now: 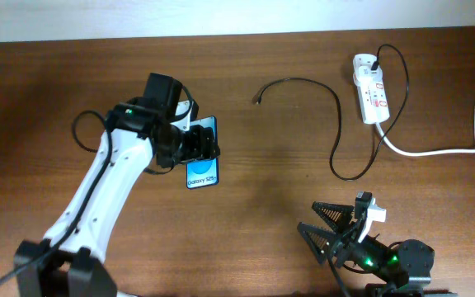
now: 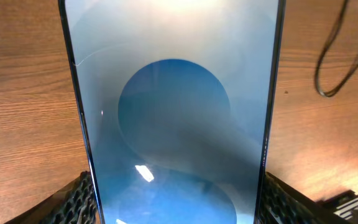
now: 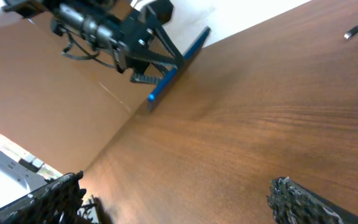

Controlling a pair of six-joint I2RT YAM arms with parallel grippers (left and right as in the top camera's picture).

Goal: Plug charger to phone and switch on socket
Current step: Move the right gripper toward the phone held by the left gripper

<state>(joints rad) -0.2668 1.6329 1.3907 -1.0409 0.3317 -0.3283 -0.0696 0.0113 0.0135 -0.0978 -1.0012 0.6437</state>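
Brown wood-grain table (image 1: 254,190) was seen bare at its centre. The phone (image 1: 204,172) was held off it at about nine o'clock from that centre, clamped by its long edges in the left gripper (image 1: 195,150). In the right wrist view the phone was shown edge-on, tilted and clear of the wood, which was judged to be a way of freeing a short end for the connector. In the left wrist view the blue screen filled the space between the two fingers (image 2: 73,202), one against each edge, so the jaws were parted only by the phone's width. The charger (image 1: 336,124) was left lying on the table. Its connector tip (image 1: 256,101) lay loose near twelve o'clock, well apart from the phone and at roughly two o'clock from it, while its plug was already seated in the socket (image 1: 373,95) at two o'clock. The right gripper (image 1: 307,216) was parked at five o'clock with its jaws spread wide and nothing between them, well apart from the cable. It was judged to be the arm left free to fetch the tip. Whether the socket's switches were on could not be told.
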